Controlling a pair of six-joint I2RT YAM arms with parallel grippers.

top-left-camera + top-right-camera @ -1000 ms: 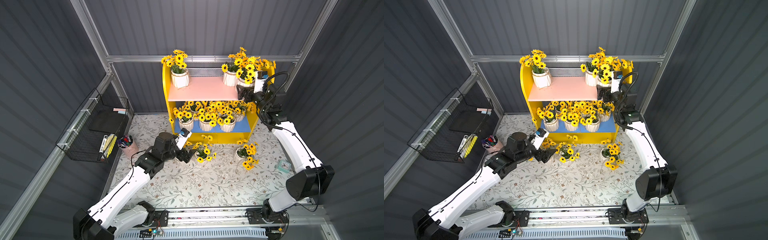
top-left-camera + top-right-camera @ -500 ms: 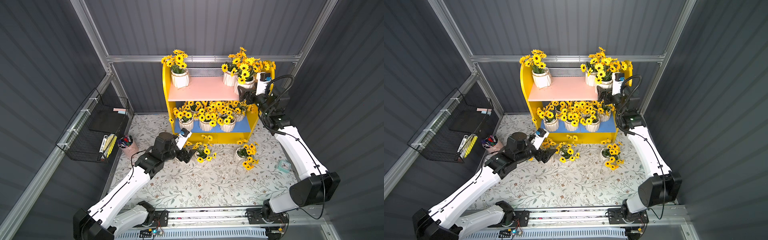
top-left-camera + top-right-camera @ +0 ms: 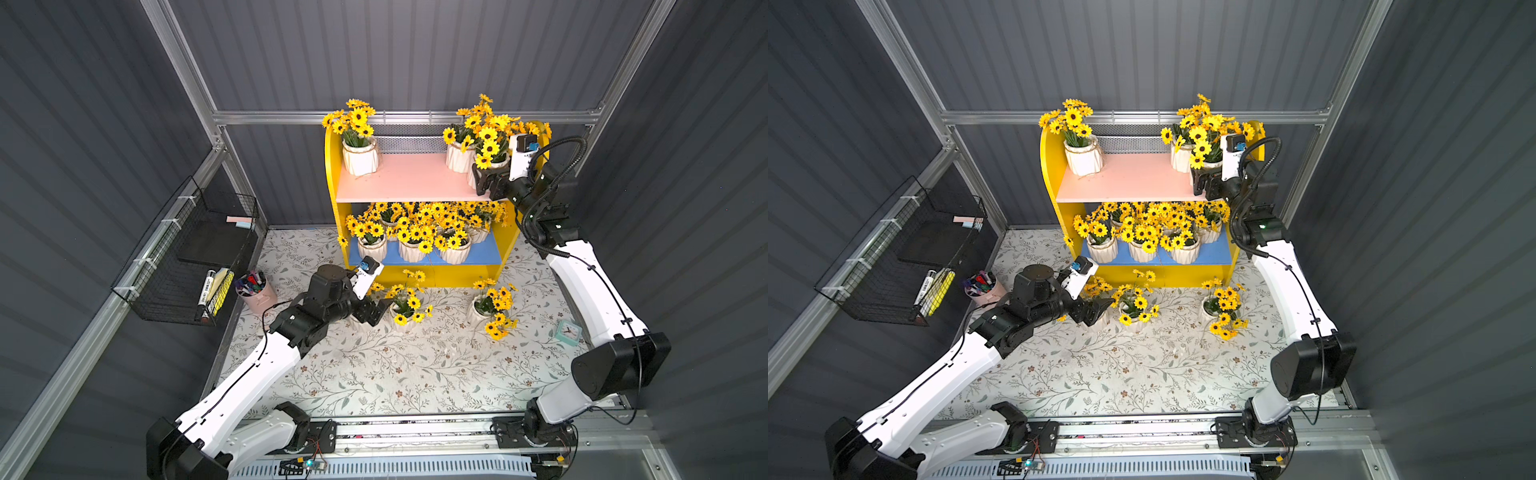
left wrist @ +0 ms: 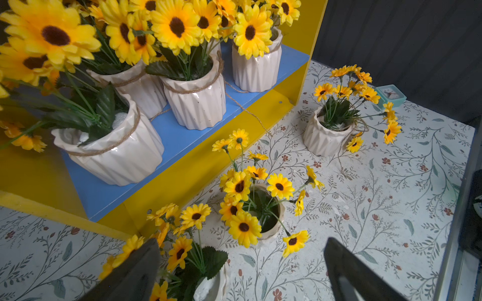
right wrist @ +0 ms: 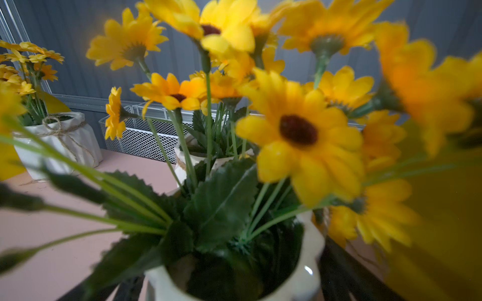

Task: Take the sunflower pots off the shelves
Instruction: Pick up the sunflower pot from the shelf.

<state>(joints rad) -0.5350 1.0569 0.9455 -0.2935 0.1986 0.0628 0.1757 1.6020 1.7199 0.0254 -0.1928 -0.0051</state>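
1. Shelves (image 3: 332, 195): found at back of counter (image 3: 374, 374), against rear wall. Noted pink upper board (image 3: 407, 178) over blue lower board (image 3: 486, 253) in both top views.
2. Upper board: counted three sunflower pots. Marked lone pot (image 3: 360, 156) at left end, then two close together at right end: rear pot (image 3: 459, 158) and front pot (image 3: 1210, 165), the latter by the board's front corner.
3. Right gripper (image 3: 482, 183): found up at the upper board, at front pot. Saw jaws spread wide, one dark finger (image 5: 339, 276) on each side of the white body. Could not tell any contact with the pot wall. Saw front pot upright on the pink board, blooms crowding the right wrist view, much of it blurred.
4. Lower board: found crowded. Picked out three front-row pots (image 3: 411, 251) side by side at the board's front edge, more behind; could not count the back row under overlapping blooms.
5. Counter: counted three pots already off the shelves, just in front of the yellow base: near pot (image 4: 211, 285), middle pot (image 4: 271, 233) beside it, far pot (image 4: 323, 138) apart toward the right, stems drooping over its side.
6. Left gripper (image 3: 380, 309): hung low over near pot. Saw jaws released, set wide apart, grasping nothing, with that pot's flowers between them in the left wrist view.
7. Surroundings: noted black wire rack (image 3: 187, 257) on left wall, pink cup of pens (image 3: 255, 293) below it, teal clock (image 3: 568, 331) by the right arm, white mesh basket (image 3: 411, 143) behind the upper board.
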